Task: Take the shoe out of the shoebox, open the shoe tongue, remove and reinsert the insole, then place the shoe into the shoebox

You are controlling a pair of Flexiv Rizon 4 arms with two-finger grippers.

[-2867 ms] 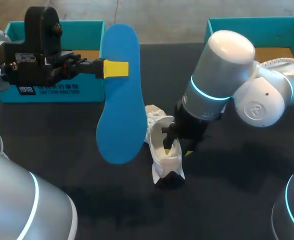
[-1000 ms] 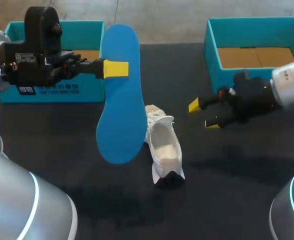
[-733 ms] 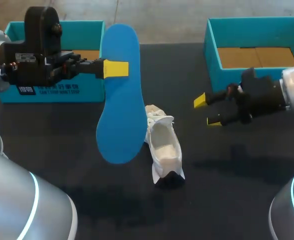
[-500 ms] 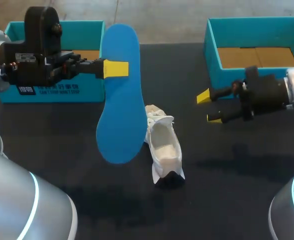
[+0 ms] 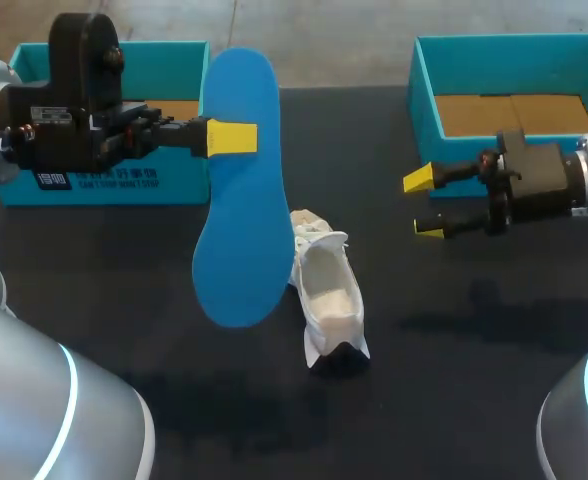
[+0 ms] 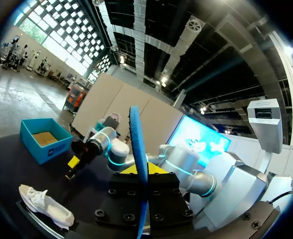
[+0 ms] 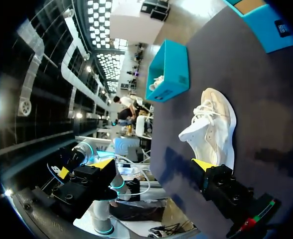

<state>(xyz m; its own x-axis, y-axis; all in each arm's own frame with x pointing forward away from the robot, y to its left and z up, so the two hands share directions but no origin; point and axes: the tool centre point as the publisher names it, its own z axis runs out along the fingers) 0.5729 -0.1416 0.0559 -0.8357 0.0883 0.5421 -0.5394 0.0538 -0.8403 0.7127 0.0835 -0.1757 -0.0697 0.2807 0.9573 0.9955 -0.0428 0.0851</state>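
**A:** Holding what, and where?

**B:** Gripping the insole [image 5: 236,220] in the left pincer [image 5: 232,137], pinched from both sides toward the narrower end. Hanging on edge above the bench [image 5: 454,380], wide end down, just left of the shoe [image 5: 330,295]. Nothing in the right pincer [image 5: 426,204]: fingers spread wide, hovering in front of the far-right shoebox [image 5: 424,100], well apart from the shoe.

**A:** And the shoe itself?

**B:** Lying mid-bench, mouth up and seemingly open, tongue pulled clear as far as can be told.

**A:** So how to get the insole back in cleanly?

**B:** Steady the shoe first. Bring the right pincer across and take the collar or hold the tongue back. Looks light and soft, so likely to skid or fold if pushed unheld. Then tilt the insole so the wide end leads, and aim it into the mouth at a shallow angle. Slide it forward along the inside of the sole rather than pressing straight down. Go slowly, since it would probably buckle if forced. Let go only once the front seems seated, then press the heel end flat.
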